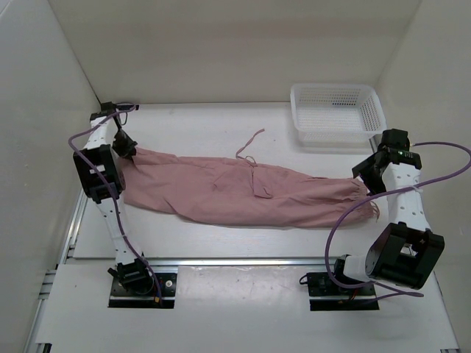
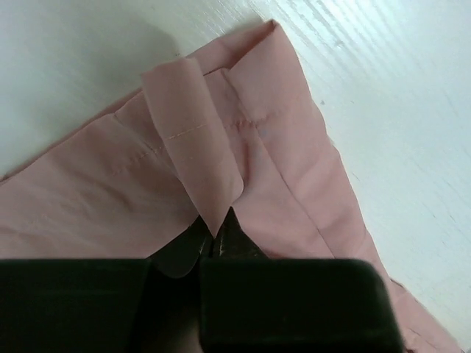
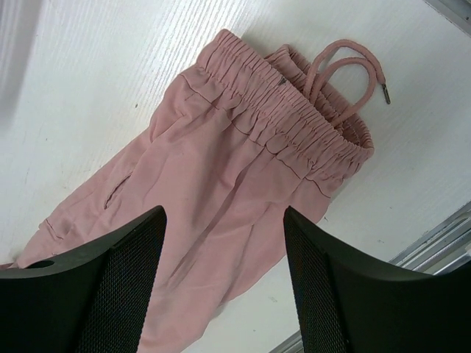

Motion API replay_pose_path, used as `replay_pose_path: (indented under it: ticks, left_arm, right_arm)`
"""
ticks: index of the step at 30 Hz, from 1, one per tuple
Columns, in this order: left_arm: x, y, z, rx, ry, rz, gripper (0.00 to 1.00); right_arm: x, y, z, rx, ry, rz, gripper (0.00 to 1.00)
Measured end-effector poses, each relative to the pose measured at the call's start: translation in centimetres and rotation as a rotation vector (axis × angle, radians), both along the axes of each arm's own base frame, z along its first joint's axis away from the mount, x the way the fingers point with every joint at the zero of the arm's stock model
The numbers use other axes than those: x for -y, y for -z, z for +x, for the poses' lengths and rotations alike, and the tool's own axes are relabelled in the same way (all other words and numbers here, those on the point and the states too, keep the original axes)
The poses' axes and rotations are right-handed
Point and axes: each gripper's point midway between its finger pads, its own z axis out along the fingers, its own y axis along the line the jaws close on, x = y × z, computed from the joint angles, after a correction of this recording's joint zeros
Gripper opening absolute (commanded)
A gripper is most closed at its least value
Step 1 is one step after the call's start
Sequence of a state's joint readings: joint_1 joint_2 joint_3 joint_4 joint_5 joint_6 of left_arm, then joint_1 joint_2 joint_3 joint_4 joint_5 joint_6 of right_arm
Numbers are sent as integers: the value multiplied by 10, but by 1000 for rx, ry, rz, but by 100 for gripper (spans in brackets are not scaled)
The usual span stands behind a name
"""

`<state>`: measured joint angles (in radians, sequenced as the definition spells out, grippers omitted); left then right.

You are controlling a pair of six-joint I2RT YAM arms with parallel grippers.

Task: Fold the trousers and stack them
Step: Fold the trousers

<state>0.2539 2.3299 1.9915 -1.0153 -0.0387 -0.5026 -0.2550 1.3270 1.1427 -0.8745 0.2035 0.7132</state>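
Observation:
The dusty-pink trousers (image 1: pixel 235 193) lie stretched across the table, leg hems at the left, gathered waistband (image 3: pixel 283 125) at the right. My left gripper (image 1: pixel 126 147) is shut on the hem corner of a trouser leg (image 2: pixel 195 162); a flap of hem stands up from the closed fingertips in the left wrist view. My right gripper (image 1: pixel 368 173) is open, hovering well above the waistband end, its fingers (image 3: pixel 110 287) spread over the fabric. The drawstring cords (image 3: pixel 346 66) lie beside the waistband.
A white plastic basket (image 1: pixel 335 110) stands at the back right. White walls enclose the table on the left, back and right. A metal rail (image 1: pixel 243 261) runs along the near edge in front of the arm bases.

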Motion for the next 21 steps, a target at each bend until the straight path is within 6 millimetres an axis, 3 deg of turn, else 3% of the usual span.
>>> replay_pose_path:
  ticks: [5,8,9,10,12,13,16,18,21]
  left_arm:
    - [-3,-38,3,69,-2,35,10]
    - [-4,-67,6,128,0,55,21]
    - [-5,-74,9,146,2,60,29]
    - [-6,-81,13,163,5,65,54]
    - [-7,-88,22,190,16,68,86]
    - [-8,-90,28,203,15,65,97]
    - [-9,-87,39,212,14,56,100]
    - [-8,-81,35,188,15,51,98]
    - [-8,-78,27,160,13,58,75]
  right_arm:
    - [0,0,0,2,4,2,70]
    - [0,0,0,2,5,2,70]
    - [0,0,0,2,6,3,70]
    - [0,0,0,2,7,3,70]
    - [0,0,0,3,8,4,70]
    - [0,0,1,3,8,4,70]
    - [0,0,0,3,6,3,70]
    - [-1,0,1,3,3,3,70]
    - [-2,0,1,3,0,3,70]
